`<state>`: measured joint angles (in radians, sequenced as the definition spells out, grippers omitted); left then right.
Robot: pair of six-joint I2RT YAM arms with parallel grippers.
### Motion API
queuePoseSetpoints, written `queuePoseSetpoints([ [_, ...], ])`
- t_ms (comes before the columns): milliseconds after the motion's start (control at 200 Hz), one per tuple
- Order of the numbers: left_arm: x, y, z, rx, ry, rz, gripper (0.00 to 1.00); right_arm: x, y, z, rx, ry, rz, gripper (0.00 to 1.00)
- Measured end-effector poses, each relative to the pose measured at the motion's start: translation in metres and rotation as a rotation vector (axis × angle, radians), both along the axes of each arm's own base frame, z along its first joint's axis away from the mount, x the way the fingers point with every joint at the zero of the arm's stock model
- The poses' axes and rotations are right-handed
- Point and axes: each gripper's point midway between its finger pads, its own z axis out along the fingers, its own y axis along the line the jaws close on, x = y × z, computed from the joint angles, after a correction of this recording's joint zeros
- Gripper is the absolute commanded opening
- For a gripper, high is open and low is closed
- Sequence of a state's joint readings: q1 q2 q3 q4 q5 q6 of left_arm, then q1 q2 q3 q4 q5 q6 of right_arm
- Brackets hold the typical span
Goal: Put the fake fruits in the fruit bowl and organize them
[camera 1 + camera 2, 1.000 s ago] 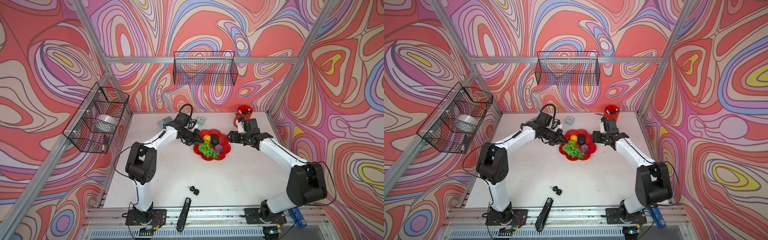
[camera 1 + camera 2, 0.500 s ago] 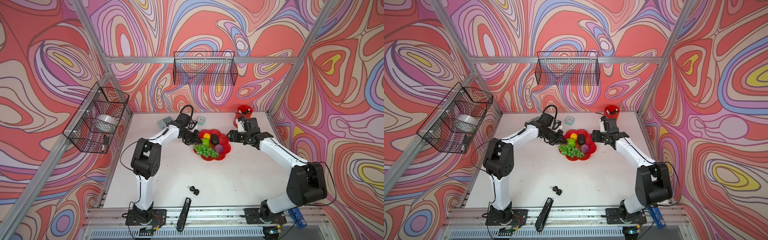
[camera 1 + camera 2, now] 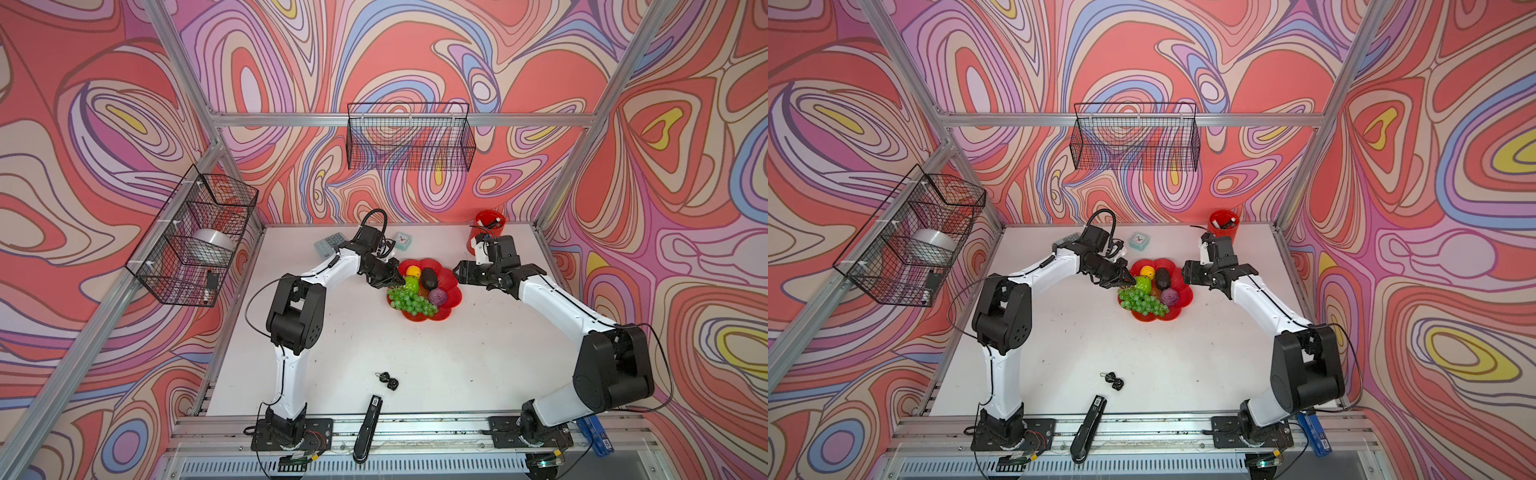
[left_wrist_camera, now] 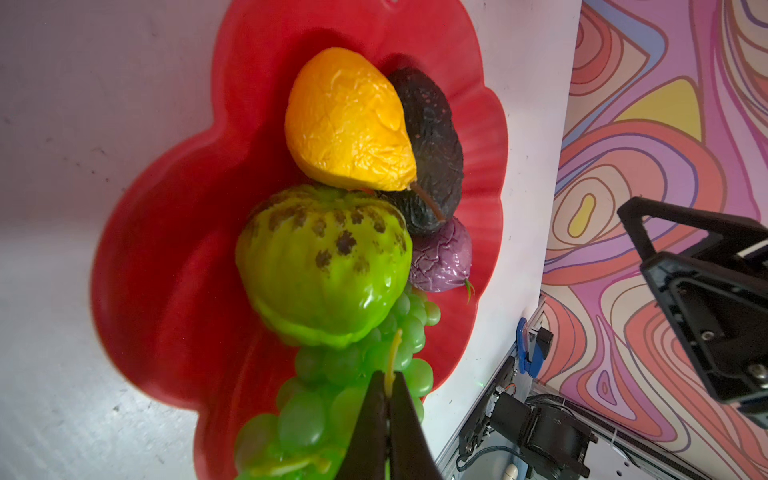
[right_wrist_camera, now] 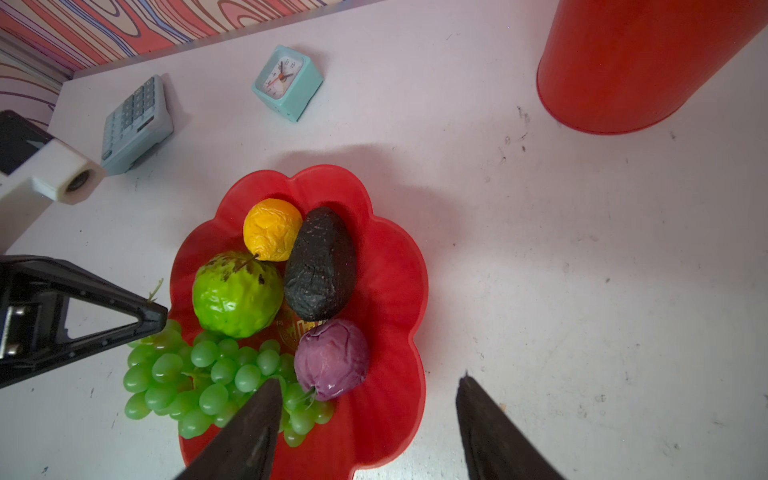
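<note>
Five fake fruits sit in the fruit bowl (image 3: 454, 300), though one only partly. Furthest left, the left gripper (image 3: 395, 284) is clamped on the stem of the grape bunch (image 3: 410, 302) — the left wrist view shows the pale stalk pinched between the closed tips. From that stem the bunch's long axis runs rightward along the bowl's near side, and its left end hangs past the rim over the table (image 3: 332, 332). Just behind it lies the bumpy green fruit (image 3: 411, 284), then the yellow fruit (image 3: 412, 271), the avocado-like oval (image 3: 429, 279) and the purple ball (image 3: 437, 297), all inside. At the bowl's right edge the right gripper (image 3: 459, 272) hovers with its jaws apart, holding nothing. The bowl's centre lies to the right of the left gripper, so that arm — the one holding the stem — looks best placed to drag the overhanging grapes inward.
</note>
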<state>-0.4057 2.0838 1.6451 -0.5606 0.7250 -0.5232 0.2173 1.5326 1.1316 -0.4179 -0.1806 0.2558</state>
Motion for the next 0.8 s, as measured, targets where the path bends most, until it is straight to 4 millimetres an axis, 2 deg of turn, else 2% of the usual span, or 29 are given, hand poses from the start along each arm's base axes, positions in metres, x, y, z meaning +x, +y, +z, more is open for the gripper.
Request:
queuePoseSetpoints([
  [180,0.005,-0.002,0.0,-0.004,-0.011,0.0,0.23,0.001,0.0,0.001,0.006,-0.003,-0.005,0.69],
  [411,0.019,-0.007,0.025,-0.019,-0.084,-0.008,0.45,0.003,0.001,0.007,0.022,-0.023,-0.016,0.69],
  [541,0.016,0.0,0.033,0.015,-0.099,0.001,0.45,0.001,0.0,0.019,0.032,-0.053,-0.018,0.69],
  [651,0.01,0.01,0.049,0.051,-0.138,0.015,0.43,-0.001,0.001,0.031,0.04,-0.08,-0.015,0.68],
  [796,-0.017,0.031,0.074,0.1,-0.181,0.044,0.42,-0.007,0.002,0.04,0.044,-0.093,-0.007,0.68],
])
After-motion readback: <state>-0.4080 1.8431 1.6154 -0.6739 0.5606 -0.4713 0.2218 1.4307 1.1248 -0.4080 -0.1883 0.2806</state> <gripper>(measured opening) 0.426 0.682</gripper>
